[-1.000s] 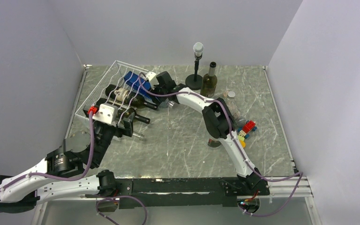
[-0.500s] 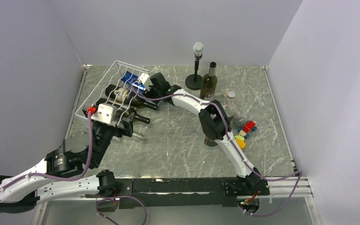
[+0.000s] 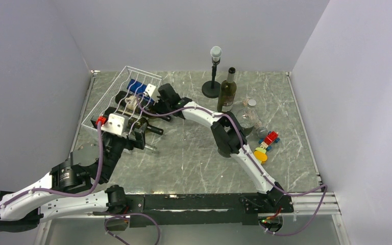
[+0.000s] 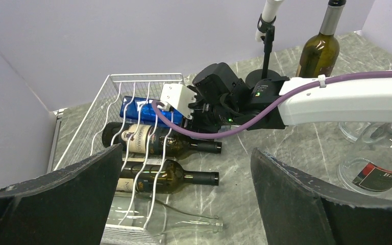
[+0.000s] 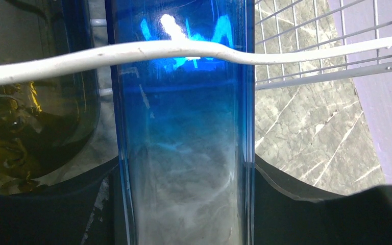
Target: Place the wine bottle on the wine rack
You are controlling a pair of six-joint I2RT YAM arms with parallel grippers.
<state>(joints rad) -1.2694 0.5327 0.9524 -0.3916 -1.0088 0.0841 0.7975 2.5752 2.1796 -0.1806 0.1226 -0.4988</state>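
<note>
The white wire wine rack [image 3: 111, 98] stands at the far left and also shows in the left wrist view [image 4: 113, 81]. My right gripper [image 3: 149, 95] is shut on a blue bottle [image 3: 135, 87] and holds it lying in the rack's far part. In the right wrist view the blue bottle [image 5: 184, 153] fills the space between my fingers [image 5: 311, 209], and a white rack wire [image 5: 296, 48] crosses in front of it. Two dark wine bottles [image 4: 155, 143] [image 4: 171, 178] and a clear bottle [image 4: 184, 217] lie in the rack, necks pointing right. My left gripper [image 3: 135, 137] is open and empty just in front of the rack.
An upright dark wine bottle [image 3: 227, 91] and a black stand with a white top [image 3: 214, 71] are at the back middle. A clear bottle [image 3: 247, 117] lies to the right, with a colourful toy [image 3: 265, 145] near it. Grey walls close in the table.
My right arm has carried the blue bottle leftward, deeper into the rack. The left arm has not moved.
</note>
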